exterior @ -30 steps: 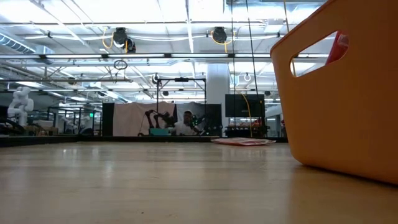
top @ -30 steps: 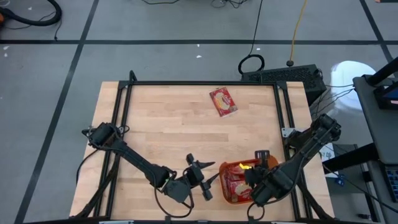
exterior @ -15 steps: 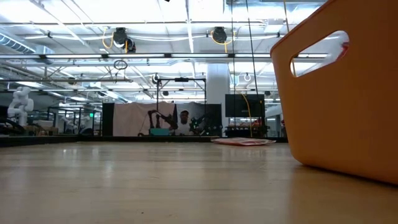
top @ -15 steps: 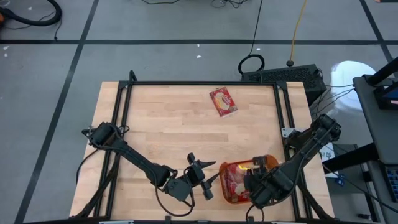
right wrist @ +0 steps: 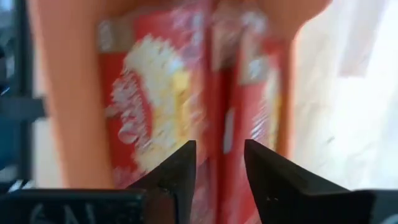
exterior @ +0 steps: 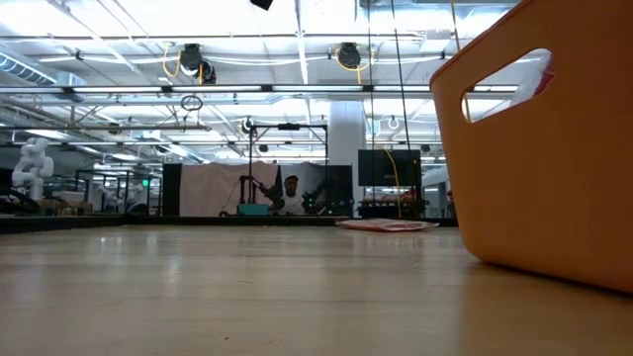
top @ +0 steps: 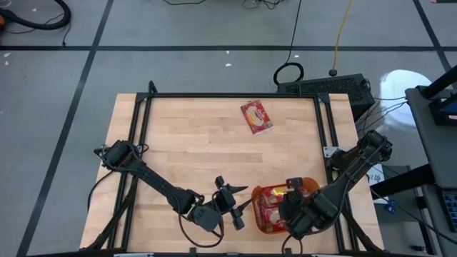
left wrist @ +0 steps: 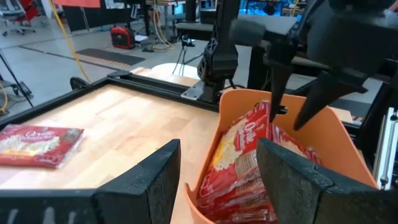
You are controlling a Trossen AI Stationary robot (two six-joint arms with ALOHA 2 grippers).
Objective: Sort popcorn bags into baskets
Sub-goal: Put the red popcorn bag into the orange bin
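The orange basket (top: 273, 209) stands near the table's front edge, right of the middle, with several red popcorn bags (left wrist: 239, 163) on edge inside it. My right gripper (left wrist: 291, 117) hangs open just above those bags, fingers pointing down and nothing between them; its own wrist view looks down on the bags (right wrist: 155, 106). My left gripper (top: 237, 207) stands open and level just left of the basket, facing the basket's near wall (left wrist: 211, 186). One more popcorn bag (top: 256, 116) lies flat toward the table's far edge, also visible in the left wrist view (left wrist: 37, 144).
A black frame rail (top: 228, 96) runs along the table's far edge and down both sides. Bare wood lies between the loose bag and the basket. In the low view the basket's wall with its handle slot (exterior: 504, 84) fills the right side.
Through the basket's handle slot, a red bag that showed high in the opening has sunk lower into the basket. My right gripper has stayed over the basket and tipped a little. My left gripper has kept still.
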